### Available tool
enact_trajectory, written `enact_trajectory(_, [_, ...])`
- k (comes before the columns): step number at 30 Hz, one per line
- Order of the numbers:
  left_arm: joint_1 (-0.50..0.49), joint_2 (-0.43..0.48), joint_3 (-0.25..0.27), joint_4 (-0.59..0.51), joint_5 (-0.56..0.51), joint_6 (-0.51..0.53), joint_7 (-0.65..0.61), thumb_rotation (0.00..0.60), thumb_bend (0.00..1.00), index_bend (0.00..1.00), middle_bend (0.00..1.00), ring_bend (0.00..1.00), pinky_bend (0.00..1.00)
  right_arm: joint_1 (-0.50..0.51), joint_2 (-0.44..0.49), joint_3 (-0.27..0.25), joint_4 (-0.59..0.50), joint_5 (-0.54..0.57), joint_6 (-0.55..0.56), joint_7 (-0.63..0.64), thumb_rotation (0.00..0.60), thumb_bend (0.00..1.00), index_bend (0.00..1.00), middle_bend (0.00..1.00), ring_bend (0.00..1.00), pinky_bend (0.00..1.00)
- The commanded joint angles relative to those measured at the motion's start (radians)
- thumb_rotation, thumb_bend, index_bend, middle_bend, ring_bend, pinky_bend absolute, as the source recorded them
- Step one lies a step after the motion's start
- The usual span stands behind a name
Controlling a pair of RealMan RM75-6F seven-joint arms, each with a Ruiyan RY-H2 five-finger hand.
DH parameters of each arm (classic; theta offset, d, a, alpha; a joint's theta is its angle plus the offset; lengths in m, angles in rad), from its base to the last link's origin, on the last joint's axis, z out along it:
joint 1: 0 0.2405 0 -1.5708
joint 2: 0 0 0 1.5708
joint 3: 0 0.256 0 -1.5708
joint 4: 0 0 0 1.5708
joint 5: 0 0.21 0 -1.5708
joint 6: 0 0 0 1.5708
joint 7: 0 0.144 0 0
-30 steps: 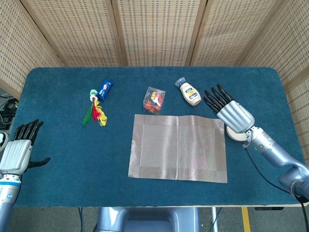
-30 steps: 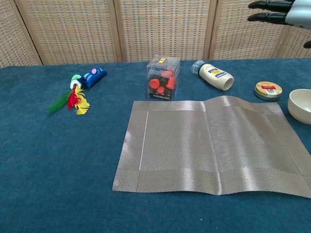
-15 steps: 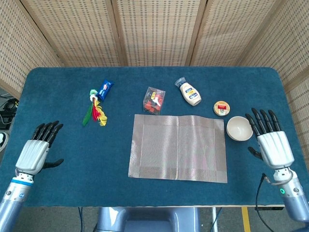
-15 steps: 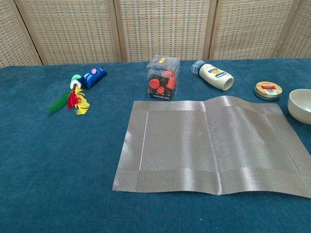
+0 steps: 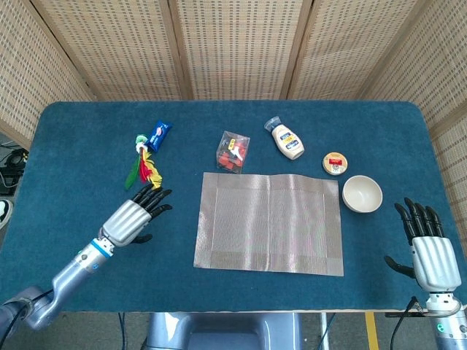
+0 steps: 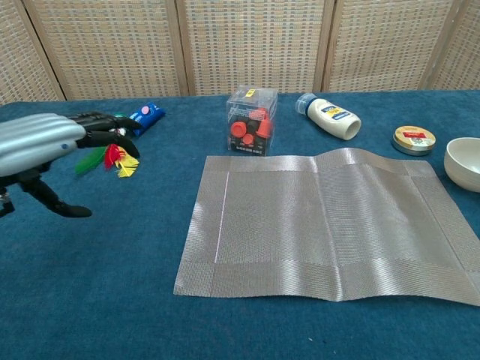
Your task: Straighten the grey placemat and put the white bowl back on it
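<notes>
The grey placemat lies in the middle of the table, slightly skewed, with a ripple along its far edge. The white bowl stands empty on the blue cloth just off the mat's far right corner. My left hand hovers open, fingers spread, to the left of the mat. My right hand, seen only in the head view, is open near the table's front right corner, below the bowl and apart from it.
Behind the mat stand a clear box of red pieces, a white bottle on its side and a small round tin. A blue packet and coloured feathers lie at the far left.
My left hand has swung in from the table's left edge toward the mat. My right hand has drawn back from over the bowl to the front right corner.
</notes>
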Motion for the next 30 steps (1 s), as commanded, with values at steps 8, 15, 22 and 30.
enact_trajectory(8, [-0.134, -0.176, -0.004, 0.204, 0.02, -0.072, -0.021, 0.6, 0.23, 0.27, 0.0, 0.0, 0.0, -0.009, -0.009, 0.025, 0.012, -0.006, -0.01, -0.002, 0.6, 0.0, 0.05, 0.0, 0.0, 0.0])
enact_trajectory(15, [-0.187, -0.233, 0.007, 0.275, 0.01, -0.116, -0.008, 0.6, 0.23, 0.27, 0.0, 0.0, 0.0, -0.013, -0.011, 0.038, 0.02, -0.002, -0.026, 0.005, 0.6, 0.0, 0.05, 0.0, 0.0, 0.0])
enact_trajectory(22, [-0.212, -0.286, 0.026, 0.331, -0.003, -0.127, -0.022, 0.6, 0.23, 0.27, 0.0, 0.0, 0.0, -0.019, -0.011, 0.05, 0.024, -0.008, -0.03, 0.015, 0.6, 0.0, 0.06, 0.0, 0.0, 0.0])
enact_trajectory(30, [-0.242, -0.33, 0.044, 0.383, 0.0, -0.122, -0.016, 0.6, 0.23, 0.28, 0.0, 0.0, 0.0, -0.027, -0.001, 0.061, 0.019, -0.015, -0.029, 0.034, 0.6, 0.0, 0.06, 0.0, 0.0, 0.0])
